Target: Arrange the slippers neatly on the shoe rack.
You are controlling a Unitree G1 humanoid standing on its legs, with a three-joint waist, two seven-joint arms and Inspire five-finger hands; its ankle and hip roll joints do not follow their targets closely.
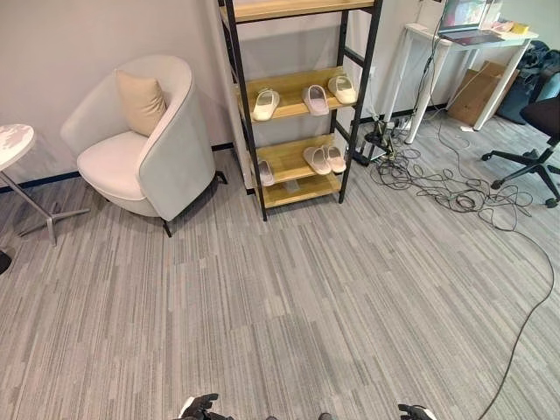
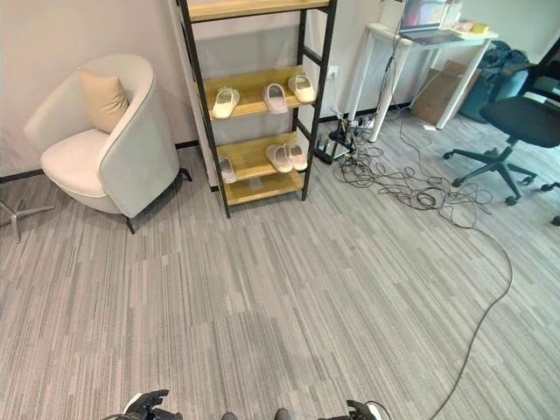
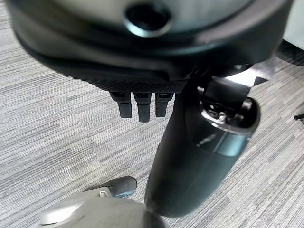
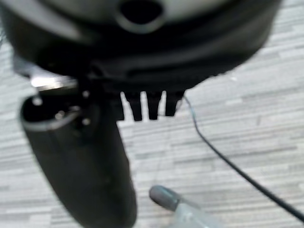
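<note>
The shoe rack (image 1: 248, 122) has a black frame and wooden shelves and stands against the far wall. Its middle shelf holds three pale slippers (image 1: 315, 99), spread apart. On the lower shelf, one slipper (image 1: 265, 172) lies at the left end and a pair (image 1: 325, 159) lies side by side further right. My left hand (image 1: 199, 407) and right hand (image 1: 416, 411) hang low at the near edge, far from the rack. In the wrist views, the left hand's fingers (image 3: 138, 108) and the right hand's fingers (image 4: 148, 107) point straight at the carpet and hold nothing.
A white armchair (image 1: 144, 144) with a beige cushion stands left of the rack. A round side table (image 1: 13, 144) is at the far left. Tangled cables (image 1: 437, 179) lie right of the rack, below a white desk (image 1: 455, 48). A black office chair (image 1: 538, 131) is at the right.
</note>
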